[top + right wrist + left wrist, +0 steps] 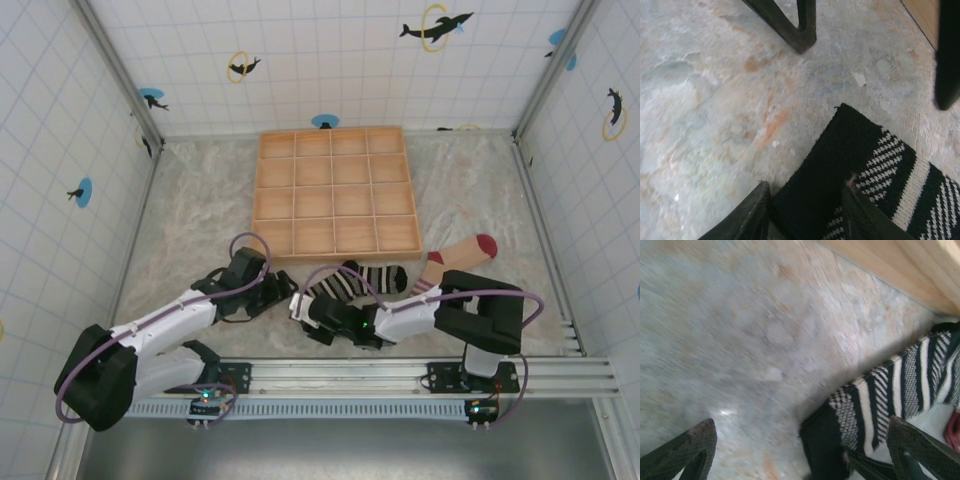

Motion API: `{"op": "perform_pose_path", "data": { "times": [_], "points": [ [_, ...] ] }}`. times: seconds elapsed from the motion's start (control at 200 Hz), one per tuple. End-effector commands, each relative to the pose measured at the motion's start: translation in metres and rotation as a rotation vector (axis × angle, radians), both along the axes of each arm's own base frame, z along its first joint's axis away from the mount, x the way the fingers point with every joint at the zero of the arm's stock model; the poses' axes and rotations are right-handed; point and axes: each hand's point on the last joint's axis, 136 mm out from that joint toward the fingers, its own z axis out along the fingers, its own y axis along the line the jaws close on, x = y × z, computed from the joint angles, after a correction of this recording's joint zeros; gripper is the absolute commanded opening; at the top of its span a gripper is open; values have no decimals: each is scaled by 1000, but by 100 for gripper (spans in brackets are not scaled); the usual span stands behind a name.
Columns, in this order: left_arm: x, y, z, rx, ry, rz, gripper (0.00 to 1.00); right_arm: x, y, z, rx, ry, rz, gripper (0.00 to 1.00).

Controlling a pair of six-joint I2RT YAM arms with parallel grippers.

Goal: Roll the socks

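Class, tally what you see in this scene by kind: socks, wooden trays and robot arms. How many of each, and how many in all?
Socks: 2 (striped sock, tan sock)
Wooden tray: 1
Robot arms: 2 (left arm, right arm)
Total: 5
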Motion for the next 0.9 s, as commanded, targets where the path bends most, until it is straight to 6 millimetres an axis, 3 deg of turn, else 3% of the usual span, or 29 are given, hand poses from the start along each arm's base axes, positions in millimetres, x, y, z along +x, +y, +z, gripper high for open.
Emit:
{"op": "perform_pose_path", "data": {
  "times": [0.0, 0.295, 0.465, 0.646, 0.761, 0.896],
  "points": [
    [-1, -2, 9, 3, -5, -31, 89, 8, -13, -13, -93, 31, -67, 41],
    [-4, 5, 10, 12, -2, -10, 89, 8, -41, -24, -172, 130, -119, 39],
    [-3, 3, 10, 10, 7, -12, 88, 4, -49, -29, -197, 157, -157, 18],
    [-3, -11, 14, -94, 5, -3, 83, 7, -36, -11, -113, 175, -200, 0],
    [0, -20, 18, -174, -18, 21, 77, 15, -34, 2, -47, 233, -285, 0],
    [3, -37, 27, -228, -75, 7, 74, 17, -35, 14, 110, 472, -376, 0]
  ]
}}
